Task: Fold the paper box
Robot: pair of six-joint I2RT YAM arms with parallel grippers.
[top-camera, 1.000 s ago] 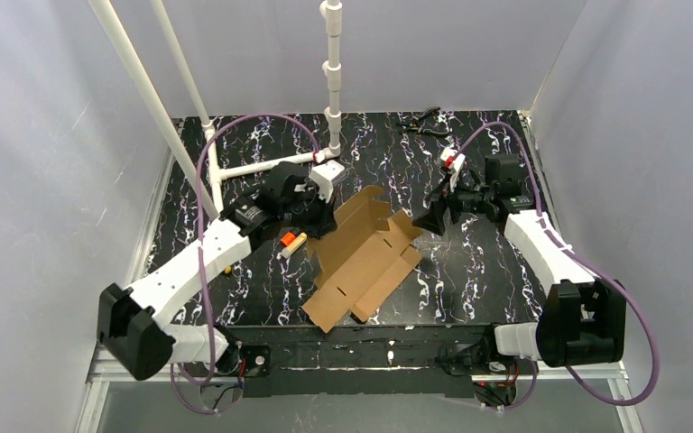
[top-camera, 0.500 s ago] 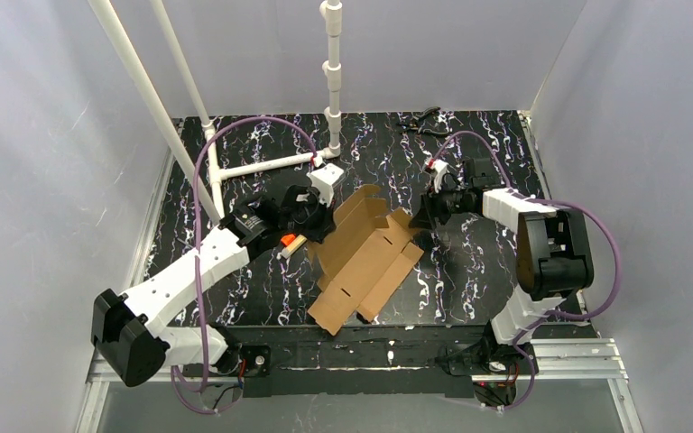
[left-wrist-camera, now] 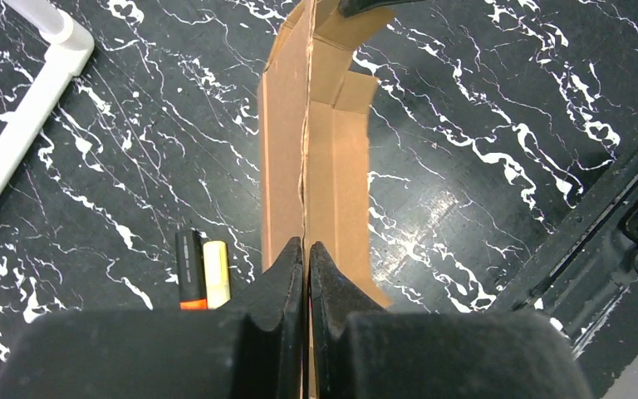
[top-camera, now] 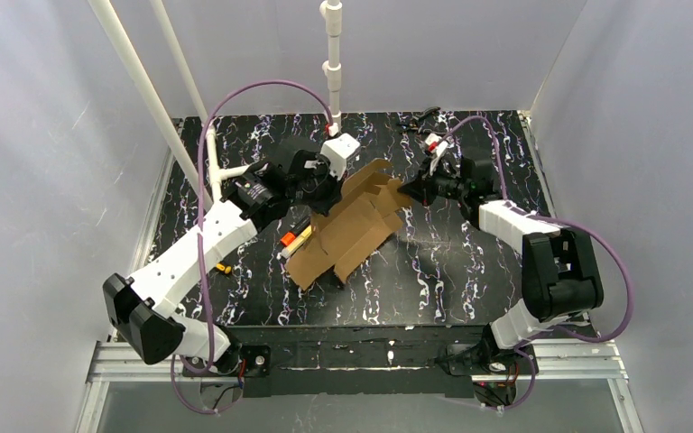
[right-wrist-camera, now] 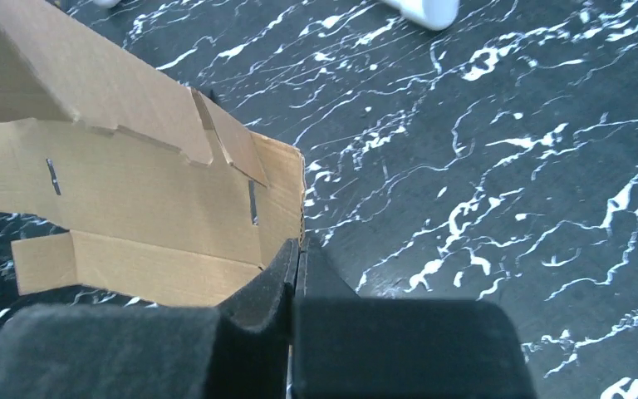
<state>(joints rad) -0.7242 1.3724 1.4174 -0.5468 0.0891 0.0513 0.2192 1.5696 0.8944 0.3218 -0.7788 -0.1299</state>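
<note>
Mid-frame, the paper box (top-camera: 352,225) is leaning up, its low corner maybe touching the bench (top-camera: 469,271). The left end effector (left-wrist-camera: 307,249) is pinching its left edge, the right end effector (right-wrist-camera: 297,245) its right flap.

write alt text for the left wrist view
The left hand is shut on the edge of a brown die-cut cardboard sheet, stretching over a black white-veined table. An orange-tipped black marker and a pale yellow stick lie side by side.

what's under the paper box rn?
Only black marbled table shows beneath the paper box, held up between left pincer and right pincer. The marker and yellow stick lie beside it. The strip directly below the sheet is covered.
</note>
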